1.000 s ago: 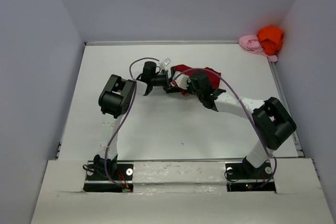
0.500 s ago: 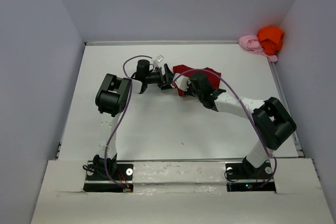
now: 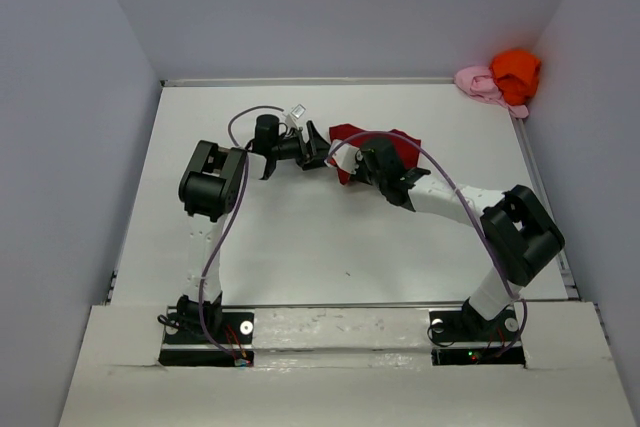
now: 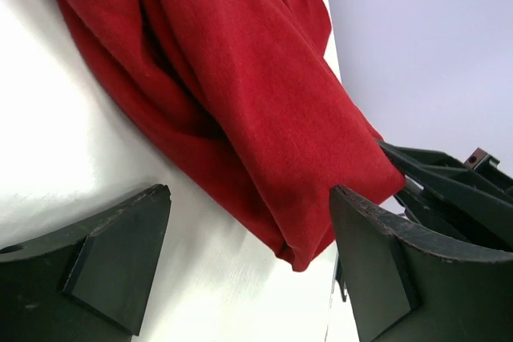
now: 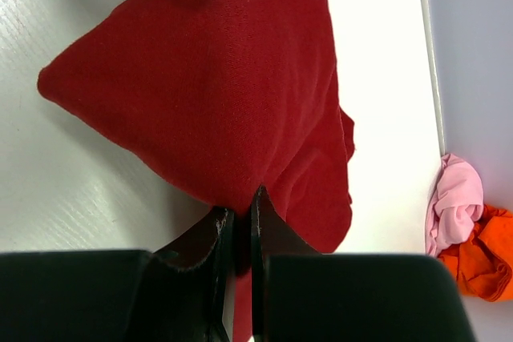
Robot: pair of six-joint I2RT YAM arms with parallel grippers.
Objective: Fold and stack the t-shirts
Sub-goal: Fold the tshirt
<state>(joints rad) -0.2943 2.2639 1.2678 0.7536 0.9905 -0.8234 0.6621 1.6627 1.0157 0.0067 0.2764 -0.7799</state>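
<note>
Right gripper [image 5: 238, 215]: clamped narrow on a fold of the large dark red cloth t-shirt [image 5: 208, 86], fingers [image 5: 204, 238] almost together with cloth pinched between them. Same grip from the top view [image 3: 352, 163].

Left gripper [image 4: 248, 198]: spread wide, gripping nothing. Between its fingers [image 4: 120, 254] only bare white table [image 4: 72, 142] and the low corner of the red shirt [image 4: 240, 78]. Cloth edge right beside the right-hand finger, contact unclear. From above [image 3: 316, 144], just left of the shirt, pointing at it. One fingertip also poking into the top edge of the right wrist view.

Red shirt [image 3: 395, 147]: bunched into a rough triangle, lying on the table [image 3: 300, 237] a bit far and right of centre, between the two grippers and partly under the right wrist.

Far right corner of the table: crumpled bright orange t-shirt [image 3: 515, 69] pressed against crumpled pale pink t-shirt [image 3: 477, 82], touching each other, up against the wall, well apart from the red one. Also seen from the right wrist, orange [image 5: 481, 258] and pink [image 5: 457, 198].

Versus one second ago:
- left gripper backed off the shirt edge, now further left and slightly farther away
- left elbow shifted left
- still wide on the left, still pinched on the right
- right arm, red shirt and corner heap unmoved
</note>
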